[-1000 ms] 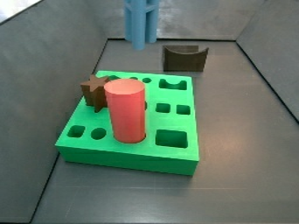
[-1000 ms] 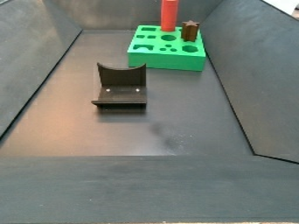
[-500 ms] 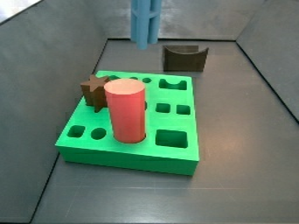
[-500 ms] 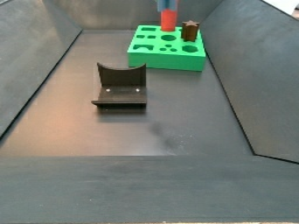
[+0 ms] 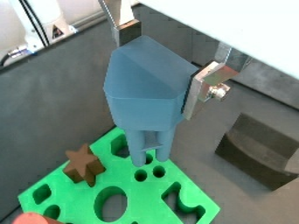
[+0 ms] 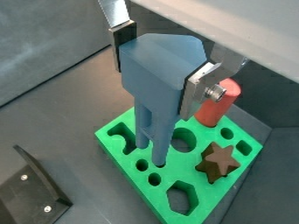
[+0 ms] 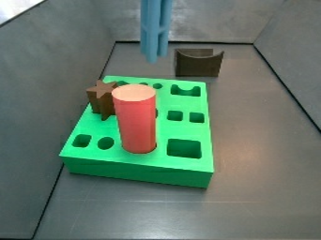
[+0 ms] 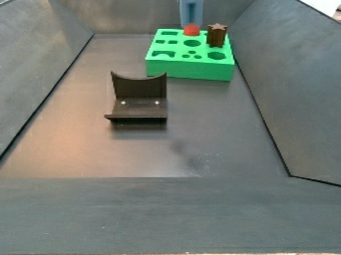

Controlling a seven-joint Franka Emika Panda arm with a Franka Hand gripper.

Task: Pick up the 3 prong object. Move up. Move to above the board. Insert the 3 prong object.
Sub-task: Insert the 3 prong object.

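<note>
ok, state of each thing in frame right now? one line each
gripper: shut on the 3 prong object, above the board
3 prong object: held upright, prongs down, not yet inserted
board: flat on the floor, most holes open
red cylinder: standing upright in the board
brown star piece: seated in the board
fixture: on the floor, empty

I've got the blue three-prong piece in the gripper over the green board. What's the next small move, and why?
Probably a slow, straight descent. The gripper is shut on the blue three-prong piece, held upright above the green board, and in both wrist views its legs hang clear of the board, about over a cluster of small round holes. If they drift off those holes, nudge sideways first.
</note>
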